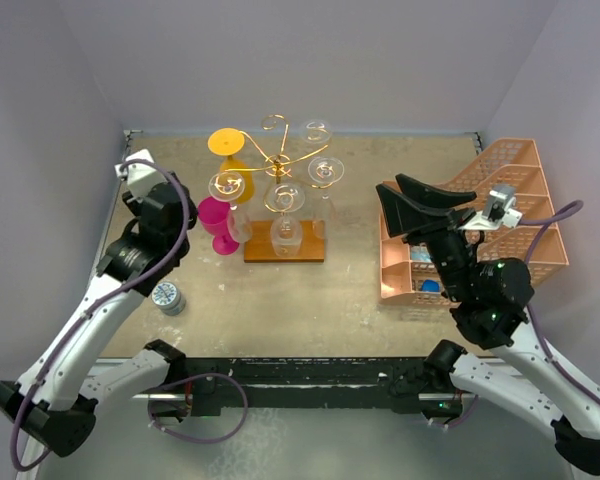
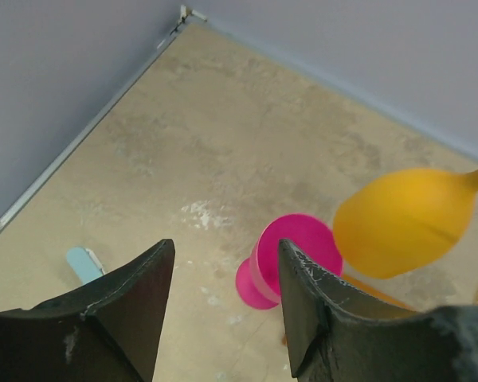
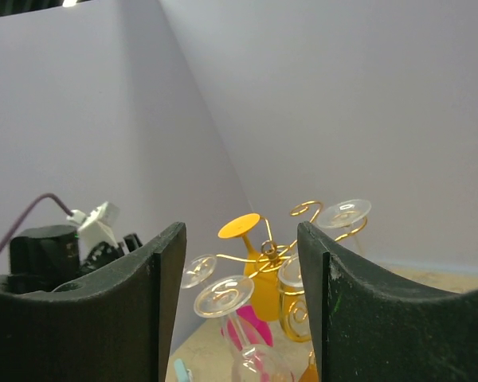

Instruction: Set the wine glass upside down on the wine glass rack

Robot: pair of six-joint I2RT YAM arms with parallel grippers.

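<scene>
Hazard: yellow wine glass (image 1: 234,182) hangs upside down on the left side of the rack (image 1: 277,158). My left gripper (image 2: 226,247), fingers spread and empty, sits just beside it; a brush could unhook it. My right gripper (image 3: 240,231) is likewise spread.

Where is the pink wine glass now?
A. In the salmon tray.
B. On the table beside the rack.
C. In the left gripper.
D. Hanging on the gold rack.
B: the pink wine glass stands on the table beside the gold rack, not hung on it.
</scene>
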